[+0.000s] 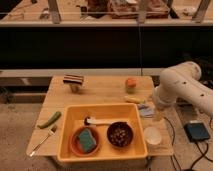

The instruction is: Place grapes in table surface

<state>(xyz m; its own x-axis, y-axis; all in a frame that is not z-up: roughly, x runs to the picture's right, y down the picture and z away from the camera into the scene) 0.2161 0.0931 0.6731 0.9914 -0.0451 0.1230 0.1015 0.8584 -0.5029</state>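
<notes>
Grapes (120,135): in dark bowl (110,132), 5 o'clock corner of yellow tub (102,107).
Table surface (102,91): bare wood at tub's 12 o'clock.
Gripper (158,113): table's 3 o'clock edge; opening cannot be told.
Advice: descend vertically, clear the bowl rim, pinch lightly.

My arm (184,86) is white and smooth, made of thick, rounded segments that bulge at the joints like glossy shells, with darker seams where they meet. My gripper (158,114) is at its lower end, by the right edge of the table (100,91).
</notes>
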